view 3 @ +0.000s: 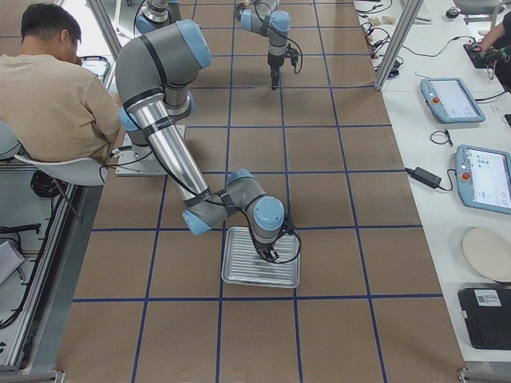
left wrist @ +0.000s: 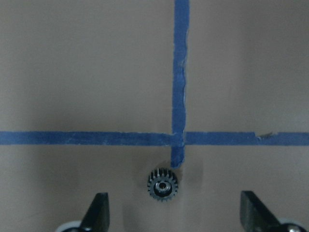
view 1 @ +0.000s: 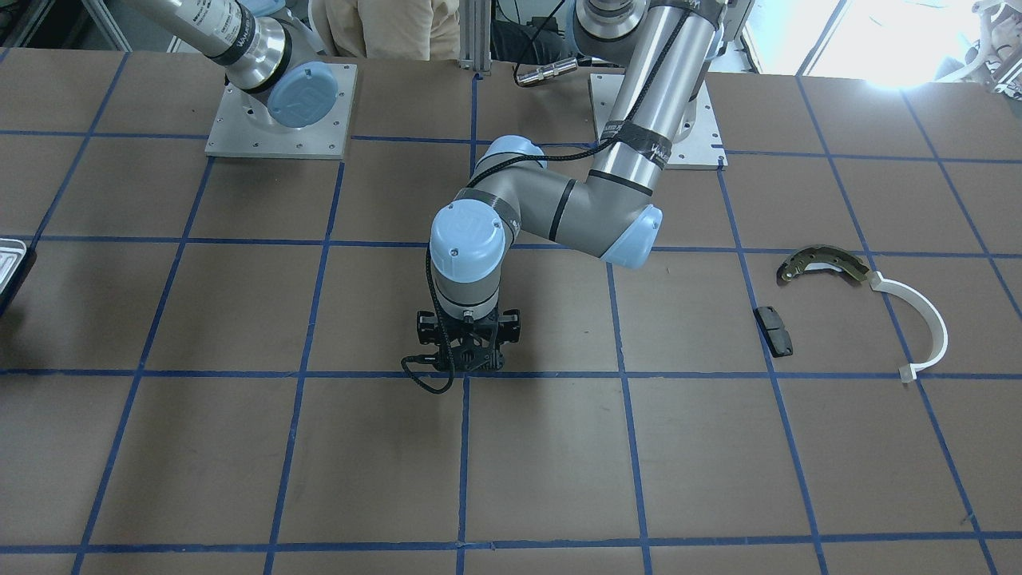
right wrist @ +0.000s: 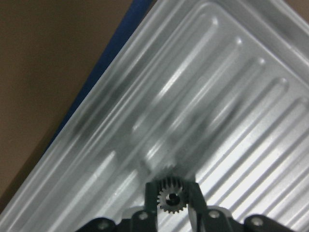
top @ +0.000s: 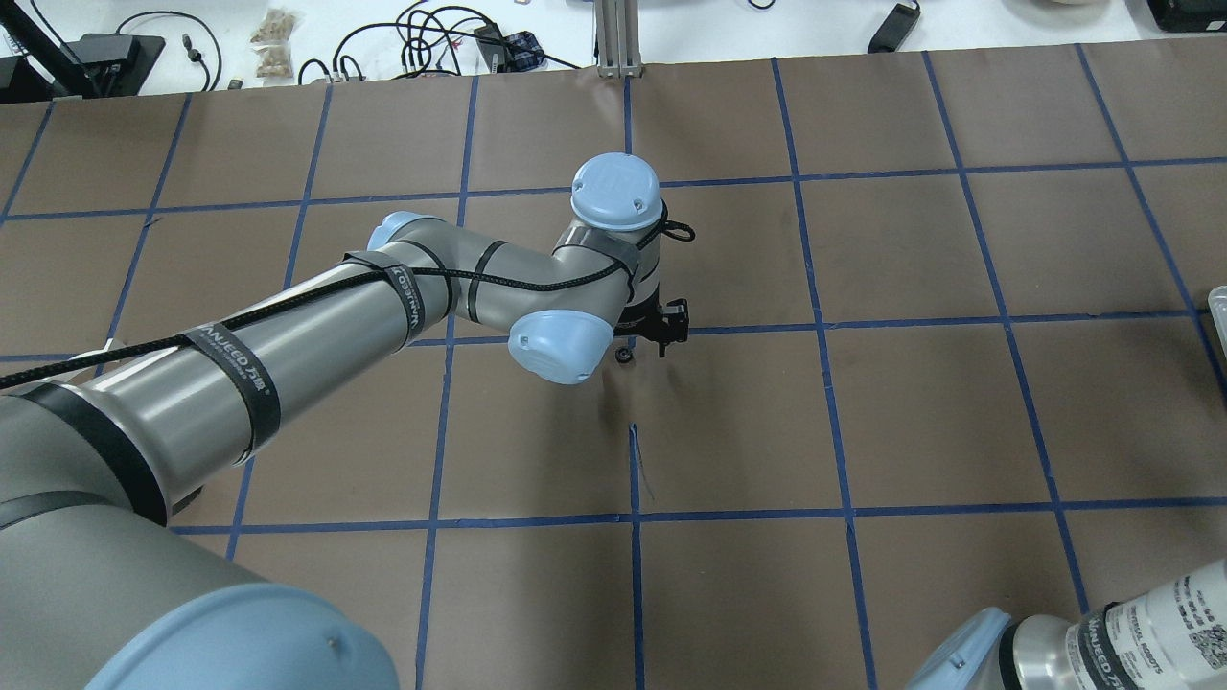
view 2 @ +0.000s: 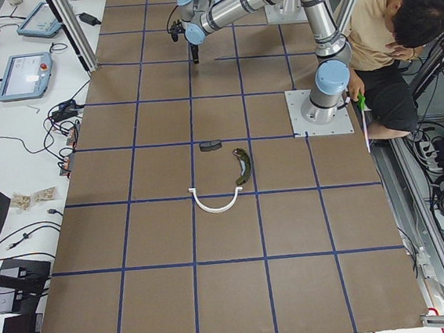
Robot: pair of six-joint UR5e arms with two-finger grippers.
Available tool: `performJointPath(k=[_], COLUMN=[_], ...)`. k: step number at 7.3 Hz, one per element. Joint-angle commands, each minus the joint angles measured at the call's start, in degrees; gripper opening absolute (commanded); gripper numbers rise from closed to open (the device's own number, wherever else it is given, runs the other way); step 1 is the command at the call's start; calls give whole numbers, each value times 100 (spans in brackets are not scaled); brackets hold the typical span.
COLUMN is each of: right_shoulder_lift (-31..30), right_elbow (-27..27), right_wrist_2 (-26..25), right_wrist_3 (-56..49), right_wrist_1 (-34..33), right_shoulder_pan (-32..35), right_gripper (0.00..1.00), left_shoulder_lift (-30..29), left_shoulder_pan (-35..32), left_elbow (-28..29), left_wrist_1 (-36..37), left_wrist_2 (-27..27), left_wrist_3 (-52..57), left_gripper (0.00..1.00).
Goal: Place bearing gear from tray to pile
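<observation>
The tray (right wrist: 227, 96) is pale, ridged metal; it also shows in the exterior right view (view 3: 239, 271) and at the front-facing view's left edge (view 1: 12, 263). My right gripper (right wrist: 170, 194) is shut on a small black bearing gear (right wrist: 169, 197) just above the tray. My left gripper (left wrist: 175, 210) is open, low over the table's middle, with a second gear (left wrist: 163, 184) lying on the table between its fingers. The pile lies apart near the left arm's side: olive brake shoe (view 1: 822, 263), white plastic arc (view 1: 922, 323), black pad (view 1: 774, 330).
The brown table (view 1: 559, 463) carries a blue tape grid. The left arm's wrist (view 1: 559, 212) reaches over the table's middle. A seated person (view 3: 48, 88) is beside the robot bases. Tablets and cables lie on the side bench (view 3: 471, 136).
</observation>
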Motion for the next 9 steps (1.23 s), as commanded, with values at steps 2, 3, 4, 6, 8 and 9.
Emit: performJointPath(k=[2,3,4,6,8,9], right_shoulder_lift=[-693,-1429,-2081,-2796,-2861,-2739], right_elbow=[-58,-31,-5,-5,91,248], right_wrist_2=[3,108,118,545,1440,1706], right_wrist_3=[243,1193,2421,5056,7972,9162], right_wrist_1=[687,1641,2546,3685,3725,3255], right_shoulder_pan=[122,506,1119,2506,4017,4808], right_gripper=[4,5,6,6,6,5], left_shoulder_lift=[-16,-76,-51,-68,64,81], left_shoulder_pan=[24,24,24,24,146,164], left_elbow=[-29,-29,-20,75,-38,-29], left_wrist_1=[9,9,9,-8,-26,-26], left_wrist_2=[19,11,20,20,28,28], left_wrist_3=[-158,-184,-167,-184,-105,-96], left_gripper=[56,53,51,27,0,0])
